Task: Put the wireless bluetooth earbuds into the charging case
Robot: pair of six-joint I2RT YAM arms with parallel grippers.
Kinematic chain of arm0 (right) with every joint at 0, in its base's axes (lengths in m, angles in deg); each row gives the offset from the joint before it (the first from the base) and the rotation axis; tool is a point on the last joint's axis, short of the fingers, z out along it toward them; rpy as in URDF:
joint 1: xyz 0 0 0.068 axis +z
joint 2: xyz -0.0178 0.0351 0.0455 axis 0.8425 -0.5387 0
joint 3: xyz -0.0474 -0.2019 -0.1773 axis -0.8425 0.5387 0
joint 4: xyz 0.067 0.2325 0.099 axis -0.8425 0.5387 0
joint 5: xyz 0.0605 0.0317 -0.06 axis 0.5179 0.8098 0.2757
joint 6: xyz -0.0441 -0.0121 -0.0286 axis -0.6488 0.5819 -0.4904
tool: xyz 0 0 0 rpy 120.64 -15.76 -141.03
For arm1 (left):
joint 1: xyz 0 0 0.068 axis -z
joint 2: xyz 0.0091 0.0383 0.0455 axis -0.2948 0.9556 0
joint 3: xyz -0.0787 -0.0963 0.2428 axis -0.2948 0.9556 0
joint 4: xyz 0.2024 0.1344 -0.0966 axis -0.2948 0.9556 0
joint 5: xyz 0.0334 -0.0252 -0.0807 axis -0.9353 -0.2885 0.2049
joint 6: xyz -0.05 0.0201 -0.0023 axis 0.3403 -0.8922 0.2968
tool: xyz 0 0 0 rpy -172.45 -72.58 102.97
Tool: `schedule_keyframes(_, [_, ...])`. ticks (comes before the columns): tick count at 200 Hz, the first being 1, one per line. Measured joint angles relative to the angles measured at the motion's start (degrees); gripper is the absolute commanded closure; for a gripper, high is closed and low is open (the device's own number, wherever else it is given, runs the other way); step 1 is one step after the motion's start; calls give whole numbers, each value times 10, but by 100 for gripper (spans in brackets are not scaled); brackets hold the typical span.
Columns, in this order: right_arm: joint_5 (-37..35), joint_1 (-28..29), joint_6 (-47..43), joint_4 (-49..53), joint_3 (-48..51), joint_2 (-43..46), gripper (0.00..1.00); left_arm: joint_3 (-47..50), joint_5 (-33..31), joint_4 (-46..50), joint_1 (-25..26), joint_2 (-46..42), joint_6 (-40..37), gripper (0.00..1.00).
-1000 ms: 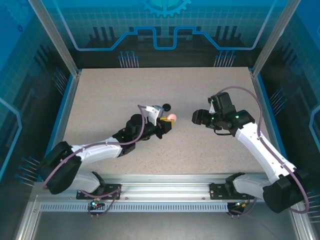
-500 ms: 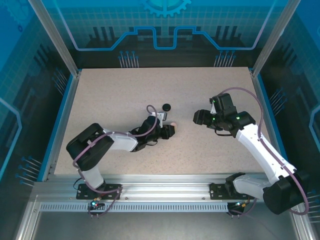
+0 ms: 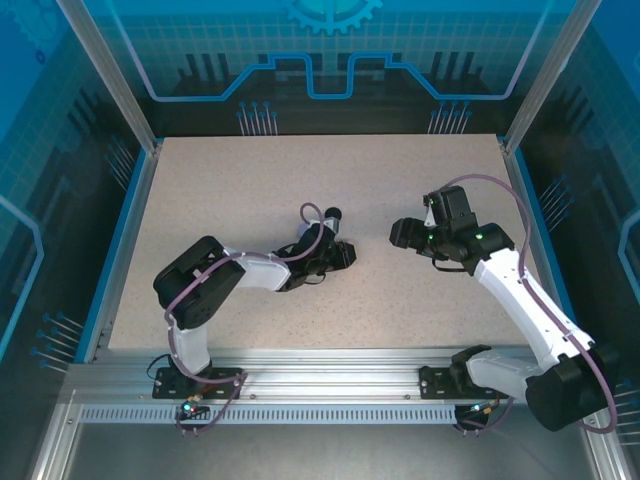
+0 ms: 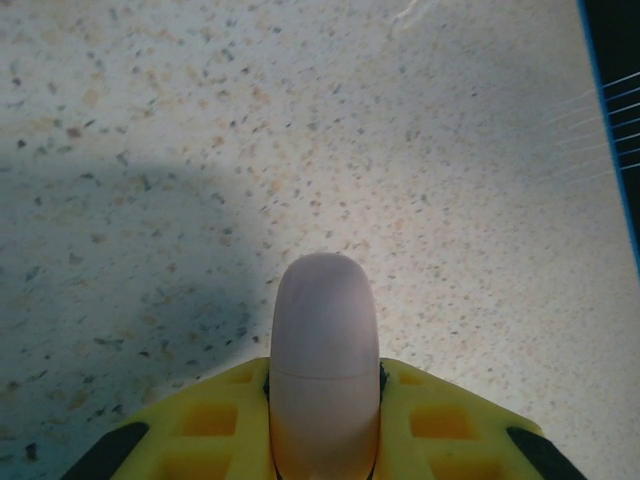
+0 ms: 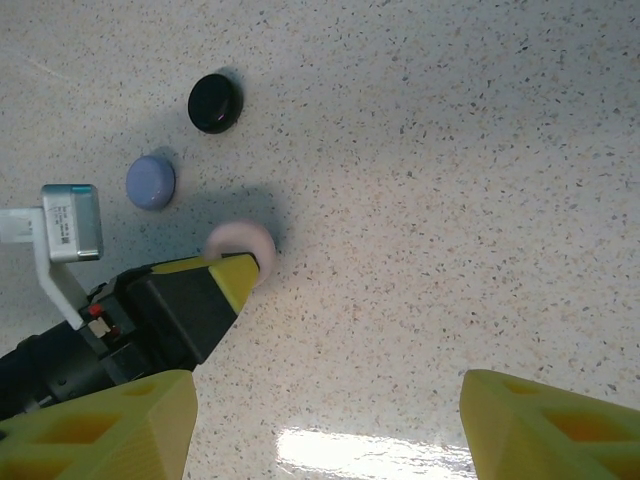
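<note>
My left gripper is low over the middle of the table, shut on a pinkish-beige round charging case that sticks out past its yellow fingers. The right wrist view shows that pink case in the left gripper, close to the tabletop. Beyond it lie a lilac round case and a black round case, both closed. The black case sits just behind the left wrist. My right gripper hovers open to the right, its fingers wide apart over bare table. The earbuds are out of view.
The speckled beige tabletop has a blue raised edge and dark, blue-patterned walls around it. Open surface lies between the two grippers and to the far left and back.
My left arm has folded up at the elbow and its gripper has dropped toward the table with the pink case. The right gripper has barely shifted.
</note>
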State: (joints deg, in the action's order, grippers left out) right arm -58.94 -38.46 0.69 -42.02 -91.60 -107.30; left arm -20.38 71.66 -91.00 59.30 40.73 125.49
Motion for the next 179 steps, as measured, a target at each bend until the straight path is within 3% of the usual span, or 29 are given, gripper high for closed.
schedule_keyframes(40, [0,-2,-2,9,-12,3,29,-4,-4,37,0,3,2,48])
schedule_keyframes(99, [-3,-3,-7,17,-30,12,29,0,-30,101,-14,-49,-25,22])
schedule_keyframes(106, [-3,-3,-8,18,-31,12,29,7,-35,106,-18,-65,-28,13])
schedule_keyframes(134, [-4,-3,-9,21,-34,14,29,45,-56,127,-39,-140,-48,2])
schedule_keyframes(163, [-6,-4,-13,23,-34,18,26,84,-89,158,-61,-238,-83,1])
schedule_keyframes(179, [-10,-6,-18,24,-34,19,17,96,-114,176,-62,-299,-115,1])
